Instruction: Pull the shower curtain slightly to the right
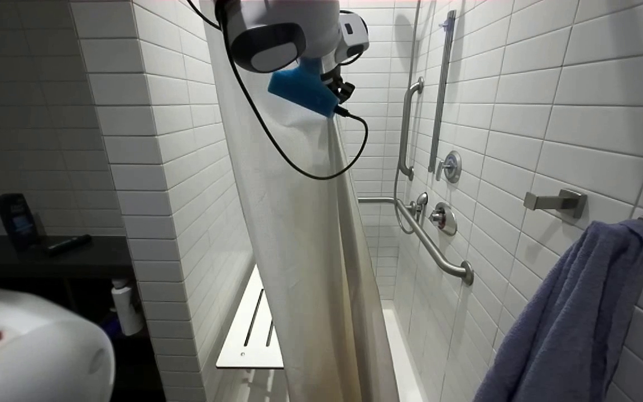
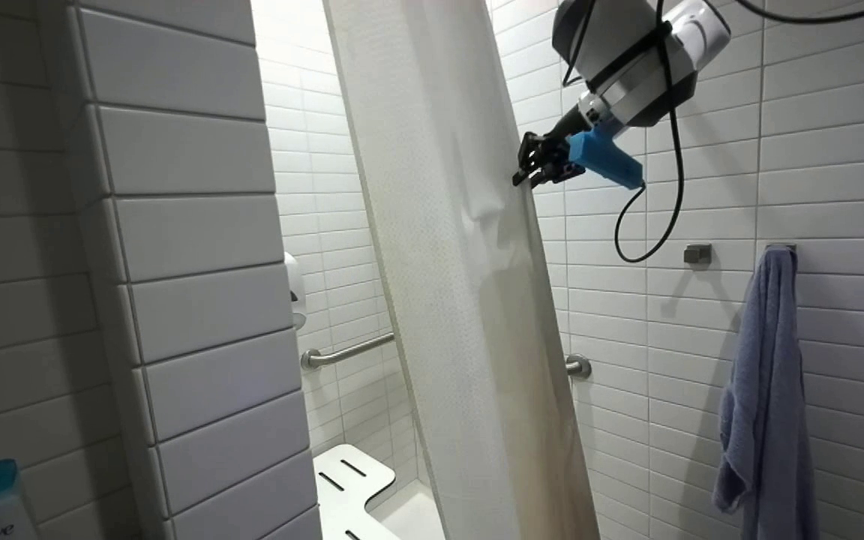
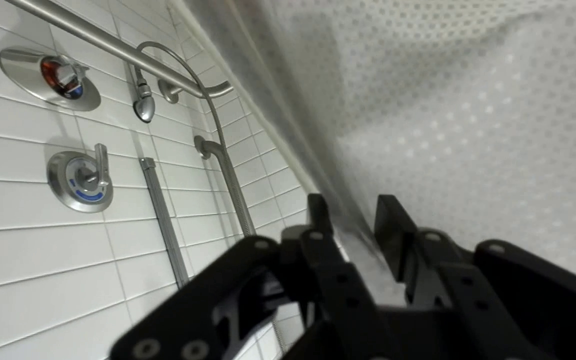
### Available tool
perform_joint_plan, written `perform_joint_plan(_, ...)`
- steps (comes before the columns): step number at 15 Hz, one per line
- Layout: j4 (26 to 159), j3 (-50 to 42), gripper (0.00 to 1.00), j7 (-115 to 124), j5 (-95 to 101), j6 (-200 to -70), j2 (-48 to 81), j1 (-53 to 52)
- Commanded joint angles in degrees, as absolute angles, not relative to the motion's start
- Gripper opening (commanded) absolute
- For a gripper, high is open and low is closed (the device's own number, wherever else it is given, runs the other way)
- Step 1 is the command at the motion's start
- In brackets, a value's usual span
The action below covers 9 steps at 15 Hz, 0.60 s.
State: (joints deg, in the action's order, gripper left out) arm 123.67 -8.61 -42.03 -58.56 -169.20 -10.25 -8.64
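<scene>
- Across the upper right of the wrist view spreads the shower curtain [image 3: 448, 135], its edge slanting down into the gripper [image 3: 351, 220] at lower centre.
- The fingers [image 3: 394, 225] stand a narrow gap apart with the hem between them, and no firm pinch shows; pulled like that, the cloth would probably slip free.
- At the upper centre of an exterior view, the black cable [image 1: 324, 177] loops before the cloth; a sideways swing of the robot arm [image 1: 321, 33] could drag it against the folds.
- Below, the curtain hangs down the frame's middle, its top out of sight; a tug at one spot may skew it instead of sliding it.
- At the upper right of an exterior view, the cable loop dangles near the square hook [image 2: 697, 255]; moving right might catch it there, though depth is hard to tell.
- Farther right hangs the towel [image 2: 762, 390], which an overlong pull could brush; only a slight one is asked.
</scene>
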Motion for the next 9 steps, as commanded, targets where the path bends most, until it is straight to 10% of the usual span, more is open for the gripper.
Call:
perform_joint_plan(1, 123.8, -9.0, 0.62, -44.0, -57.5, -164.9, -11.8, -8.7)
perform_joint_plan(6, 123.6, -9.3, 0.97, -45.3, -56.8, -160.3, -12.3, -8.3)
perform_joint_plan(9, 123.6, -10.0, 1.00, -45.1, -54.7, -155.8, -12.8, -8.0)
